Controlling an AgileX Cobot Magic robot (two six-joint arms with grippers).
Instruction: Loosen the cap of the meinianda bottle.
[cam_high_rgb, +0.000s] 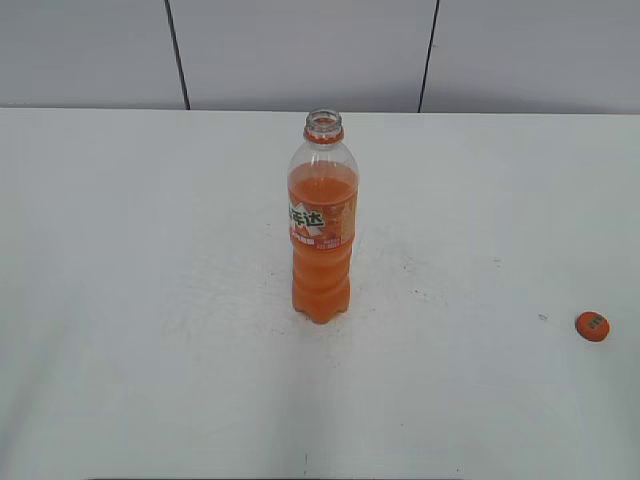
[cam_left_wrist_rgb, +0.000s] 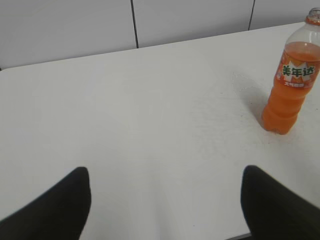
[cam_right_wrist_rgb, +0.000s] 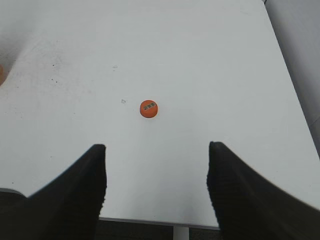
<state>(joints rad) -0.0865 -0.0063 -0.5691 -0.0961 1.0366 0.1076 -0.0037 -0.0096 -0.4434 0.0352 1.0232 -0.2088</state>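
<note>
My right gripper (cam_right_wrist_rgb: 157, 185) hangs nearest, jaws spread wide and empty over the table (cam_right_wrist_rgb: 210, 75), the cap (cam_right_wrist_rgb: 149, 108) lying loose just ahead. My left gripper (cam_left_wrist_rgb: 165, 200) gapes too, holding nothing, the meinianda bottle (cam_left_wrist_rgb: 290, 85) off to its right. That bottle stands upright mid-table, neck bare, well apart from the cap. Looks to me the loosening's done; next calls only for staying clear.
</note>
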